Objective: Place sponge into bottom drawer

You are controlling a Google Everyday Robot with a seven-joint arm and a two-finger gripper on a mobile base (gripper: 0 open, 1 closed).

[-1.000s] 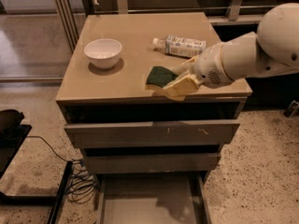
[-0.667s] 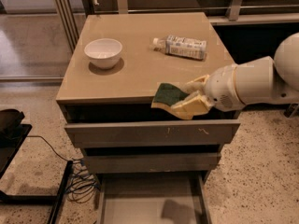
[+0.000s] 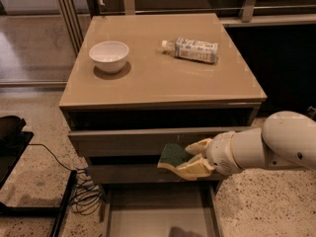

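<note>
White robot arm [image 3: 266, 149] comes in from 4 o'clock, ending in the two-finger gripper [image 3: 186, 158] with yellowish foam pads [image 3: 199, 146], in front of the cabinet's drawer fronts, a bit toward 5 o'clock of frame centre. The gripper is clamped on the small wavy-edged sponge [image 3: 173, 155], dark green scrub top over pale yellow foam. One pad is above the sponge's 3 o'clock end and one below, with the green face up and tilted slightly toward the camera. The sponge is in the air, over the seam between the top drawer front [image 3: 123, 142] and the plain middle drawer front [image 3: 123, 174], both grey-taupe. It is above the bottom drawer and not in it. The bottom drawer [image 3: 153, 216], a shallow grey box with a flat floor and thin side walls, is pulled out at 6 o'clock, directly below the sponge. A dark shadow patch lies on its floor at the lower edge of the frame. On the tan square cabinet top [image 3: 163, 83], a round white bowl [image 3: 109, 56] stands at 10 o'clock. A clear plastic bottle [image 3: 191, 49] with a printed label lies on its side at 1 o'clock, well apart from the bowl. Black cables [image 3: 84, 196] lie on the speckled floor [image 3: 29, 181] at 8 o'clock, near a black flat object [image 3: 10, 137] at 9 o'clock.
</note>
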